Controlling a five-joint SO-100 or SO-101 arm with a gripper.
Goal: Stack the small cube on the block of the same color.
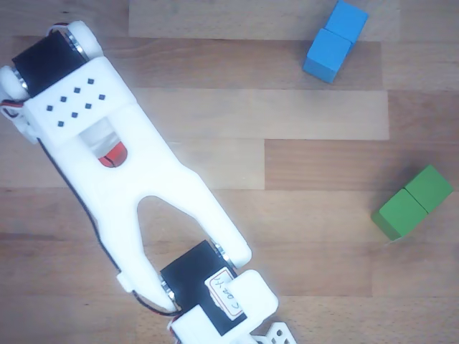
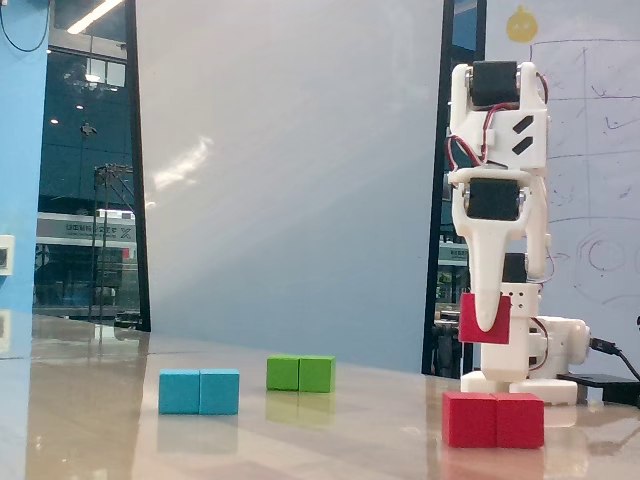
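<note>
In the fixed view my gripper [image 2: 485, 322] points straight down and is shut on the small red cube [image 2: 484, 320]. The cube hangs a short way above the left half of the red block [image 2: 494, 420], not touching it. The block lies flat on the table at the front right, a seam across its middle. In the other view, looking down, the white arm [image 1: 136, 179] covers the cube and block. Only a red sliver [image 1: 112, 154] shows through a gap in the arm, and I cannot tell which of the two it belongs to.
A blue double block [image 2: 199, 391] [image 1: 335, 39] and a green double block [image 2: 300, 373] [image 1: 412, 202] lie on the wooden table to the left of the red block in the fixed view. The arm's base [image 2: 520, 385] stands right behind the red block.
</note>
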